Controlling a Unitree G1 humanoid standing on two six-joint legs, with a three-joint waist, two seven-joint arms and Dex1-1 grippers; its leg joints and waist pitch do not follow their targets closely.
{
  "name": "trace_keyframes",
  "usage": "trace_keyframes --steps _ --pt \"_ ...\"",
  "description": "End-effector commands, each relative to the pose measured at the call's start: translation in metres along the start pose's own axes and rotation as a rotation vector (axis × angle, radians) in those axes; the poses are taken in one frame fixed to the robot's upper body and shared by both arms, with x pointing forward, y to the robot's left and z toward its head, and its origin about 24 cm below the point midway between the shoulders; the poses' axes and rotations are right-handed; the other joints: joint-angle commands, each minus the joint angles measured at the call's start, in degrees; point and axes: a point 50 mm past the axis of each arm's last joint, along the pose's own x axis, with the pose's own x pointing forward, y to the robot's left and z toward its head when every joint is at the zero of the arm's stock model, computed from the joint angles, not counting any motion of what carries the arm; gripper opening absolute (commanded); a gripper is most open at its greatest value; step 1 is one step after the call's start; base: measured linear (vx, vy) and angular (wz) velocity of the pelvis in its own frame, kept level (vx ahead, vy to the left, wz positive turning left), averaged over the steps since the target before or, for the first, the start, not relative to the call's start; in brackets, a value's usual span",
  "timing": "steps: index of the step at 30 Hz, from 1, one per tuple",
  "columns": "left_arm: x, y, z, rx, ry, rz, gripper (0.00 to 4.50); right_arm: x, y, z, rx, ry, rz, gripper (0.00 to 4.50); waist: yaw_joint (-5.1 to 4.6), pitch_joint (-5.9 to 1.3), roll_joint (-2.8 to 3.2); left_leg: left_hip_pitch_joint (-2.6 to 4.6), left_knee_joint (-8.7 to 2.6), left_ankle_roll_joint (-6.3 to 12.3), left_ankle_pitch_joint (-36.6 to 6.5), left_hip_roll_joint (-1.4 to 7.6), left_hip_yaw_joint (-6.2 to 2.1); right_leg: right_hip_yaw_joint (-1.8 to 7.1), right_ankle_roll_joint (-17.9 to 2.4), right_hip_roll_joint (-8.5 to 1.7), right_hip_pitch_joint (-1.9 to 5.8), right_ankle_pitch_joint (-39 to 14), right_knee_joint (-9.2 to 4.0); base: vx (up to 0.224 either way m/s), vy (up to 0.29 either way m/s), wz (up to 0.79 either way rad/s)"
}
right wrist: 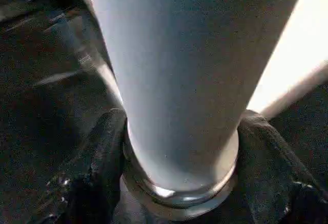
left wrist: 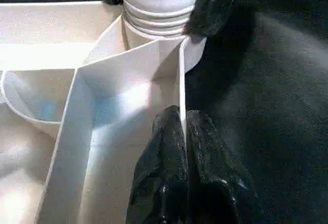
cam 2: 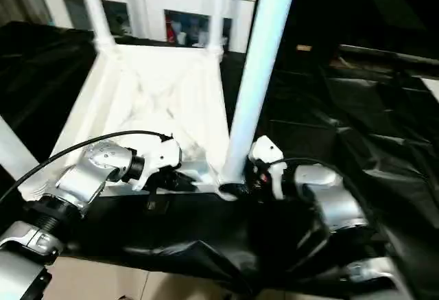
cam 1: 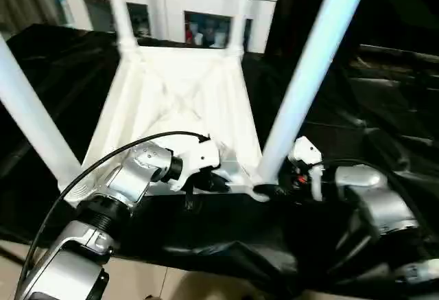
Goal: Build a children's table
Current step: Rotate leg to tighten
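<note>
While left end effector (left wrist: 183, 131) clamps tabletop rib (left wrist: 181, 80), right end effector (right wrist: 179, 157) straddles base of upright leg (cam 1: 302, 87), near desk (cam 1: 384, 121) front edge.

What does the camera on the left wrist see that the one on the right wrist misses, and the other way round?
The left wrist camera alone shows the left pincer pinching a thin white edge wall of the upturned tabletop, with the ribs running across its underside. The right wrist camera alone shows the right pincer with a black finger on each side of the base of a white leg, just above a ridged collar. Both cameras share that same corner leg where it enters its socket, and the black cloth under the table.
</note>
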Motion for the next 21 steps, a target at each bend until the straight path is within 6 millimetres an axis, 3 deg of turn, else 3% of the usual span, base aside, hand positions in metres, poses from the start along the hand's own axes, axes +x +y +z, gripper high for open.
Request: trace_keyframes --steps 1,9,11,14,16,18,20,21 --pt "0.015 -0.004 0.002 -0.026 -0.013 0.008 0.0 0.003 -0.01 0.003 0.016 -0.026 -0.138 2.69 -0.04 -3.4 -0.34 0.07 -4.06 1.53 -15.13 -0.33 0.57 1.42 -10.31 -1.57 2.88 -21.64 -4.39 0.0 0.0 0.0" --pt "0.034 0.015 0.006 -0.156 0.017 0.287 0.0 0.029 -0.012 -0.008 0.186 -0.054 -0.543 2.69 -1.05 -3.19 -0.26 0.09 -4.11 0.74 -17.24 -0.8 0.39 1.09 -7.3 -1.37 2.2 -28.36 -5.57 0.0 0.0 0.0" --pt "0.041 0.021 0.009 -0.163 0.039 0.38 0.0 0.045 -0.006 -0.007 0.167 -0.054 -0.733 2.69 -1.31 -3.18 -0.03 0.24 -4.11 0.36 -18.33 -0.9 0.3 1.03 -6.63 -1.39 1.8 -29.44 -5.81 0.0 0.0 0.0" --pt "0.042 0.022 0.009 -0.135 0.05 0.373 0.0 0.056 0.004 -0.004 0.163 -0.075 -0.665 2.69 -1.41 -3.22 0.12 0.4 -4.27 0.85 -19.94 -0.83 0.17 0.85 -6.22 -1.27 1.89 -28.9 -6.08 0.0 0.0 0.0" --pt "0.042 0.021 0.01 -0.131 0.052 0.369 0.0 0.058 0.005 -0.003 0.16 -0.078 -0.652 2.69 -1.48 -3.36 0.28 0.01 -4.58 1.45 -19.56 -0.56 0.05 0.89 -7.57 -1.34 2.38 -24.74 -5.58 0.0 0.0 0.0" --pt "0.041 0.02 0.011 -0.108 0.039 0.339 0.0 0.055 0.006 0.007 0.175 -0.172 -0.6 3.24 -1.41 -3.33 0.24 -0.03 -4.54 1.9 -19.47 -0.56 0.18 0.99 -8.46 -1.43 2.48 -23.51 -5.51 0.0 0.0 0.0" --pt "0.04 0.02 0.011 -0.104 0.038 0.331 0.0 0.053 0.005 0.012 0.184 -0.226 -0.58 3.41 -1.34 -3.32 0.16 0.06 -4.52 2.32 -19.46 -0.52 0.3 1.09 -8.9 -1.5 2.4 -22.77 -5.56 0.0 0.0 0.0" --pt "0.039 0.02 0.01 -0.101 0.035 0.323 0.0 0.05 0.004 0.015 0.177 -0.249 -0.562 3.48 -1.42 -3.29 0.14 -0.22 -4.58 2.49 -18.9 -0.54 0.25 1.09 -9.22 -1.43 2.63 -22.0 -5.35 0.0 0.0 0.0"
